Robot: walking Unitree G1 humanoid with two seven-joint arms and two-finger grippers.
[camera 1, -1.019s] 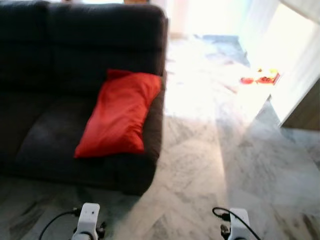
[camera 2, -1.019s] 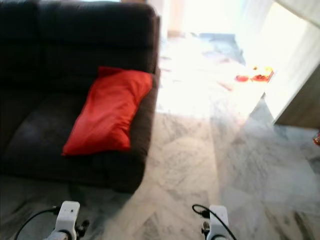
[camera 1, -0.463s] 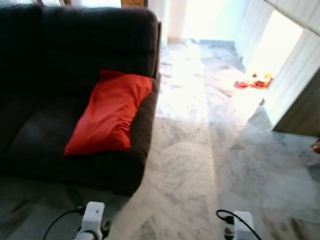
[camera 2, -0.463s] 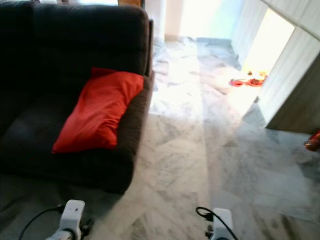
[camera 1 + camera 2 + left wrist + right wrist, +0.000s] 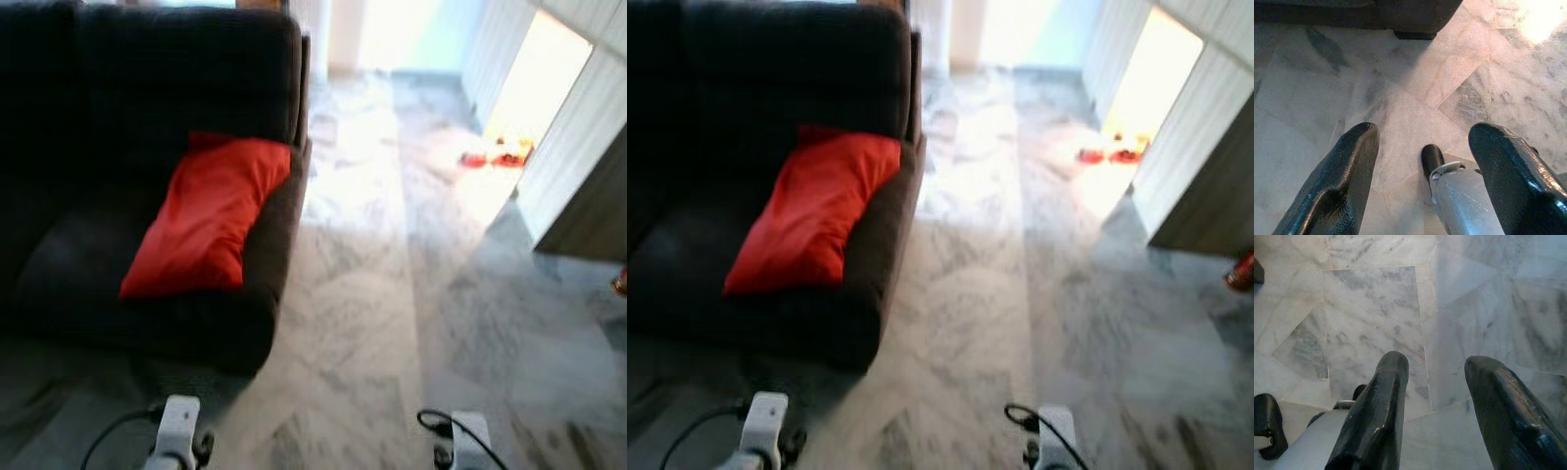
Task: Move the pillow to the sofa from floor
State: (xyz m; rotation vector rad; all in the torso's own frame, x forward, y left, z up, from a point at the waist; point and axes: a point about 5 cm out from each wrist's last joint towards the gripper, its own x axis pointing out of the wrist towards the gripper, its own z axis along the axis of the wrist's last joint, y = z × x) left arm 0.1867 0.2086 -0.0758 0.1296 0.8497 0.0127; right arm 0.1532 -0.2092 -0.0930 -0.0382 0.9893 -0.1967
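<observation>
The marble floor (image 5: 372, 323) spreads out in front of me, grey and white with dark veins, bright where light falls in from the far end of the room. To my left stands the dark sofa (image 5: 147, 88), its near corner casting a shadow on the tiles. On its seat, at the end nearer the open floor, lies the red pillow (image 5: 206, 217), leaning up toward the backrest, its top corner touching the back cushion. It is on the sofa, not on the floor.

On my right a pale slatted wall (image 5: 578, 137) runs along a sunlit opening, and some small red things (image 5: 495, 155) lie on the floor there, too blurred to tell what they are. Another red object (image 5: 1240, 272) sits at the far right edge.

Both my arms hang low. My left gripper (image 5: 1422, 161) points down at the tiles near the sofa's foot, fingers (image 5: 1339, 181) spread wide apart with nothing between them. My right gripper (image 5: 1437, 396) points at bare marble, its fingers (image 5: 1378, 416) also spread and holding nothing.
</observation>
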